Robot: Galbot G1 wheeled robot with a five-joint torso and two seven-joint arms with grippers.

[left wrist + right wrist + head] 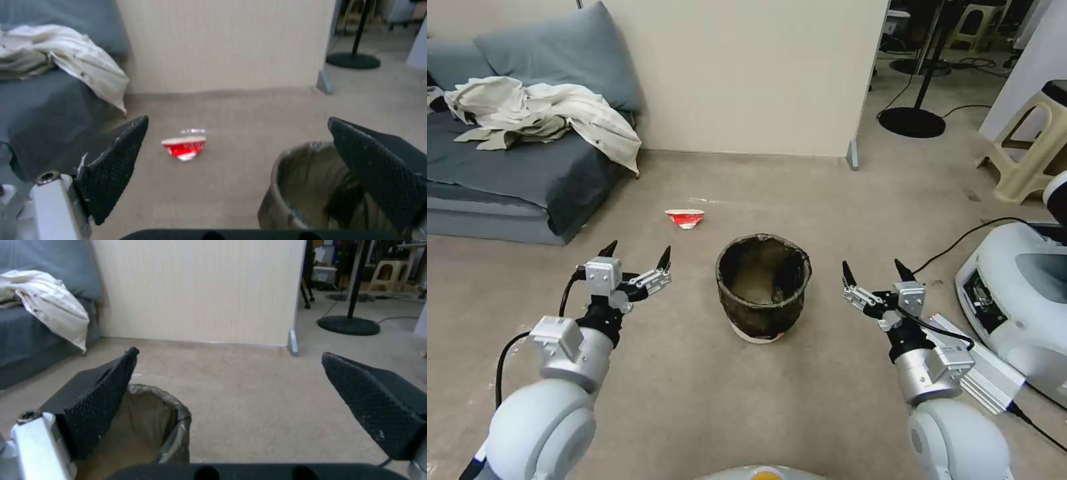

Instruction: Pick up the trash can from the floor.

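Head view, trash can [764, 288]: upright on the floor [694, 400], centre of scene, black liner folded over rim, white base resting on carpet.
Left gripper [639, 255]: raised to the left of the trash can, apart from it, fingers spread wide, nothing held.
Right gripper [872, 269]: raised to the right of the trash can, apart from it, fingers spread wide, nothing held.
Left wrist view, trash can [307, 186]: near, partly behind one finger [373, 166].
Right wrist view, trash can [155, 426]: near, beside one finger [100, 400].
Paper cup [685, 218]: crushed, farther off, to the left.
Done: arms flanking the can.
Left: approach, grasp, lift.
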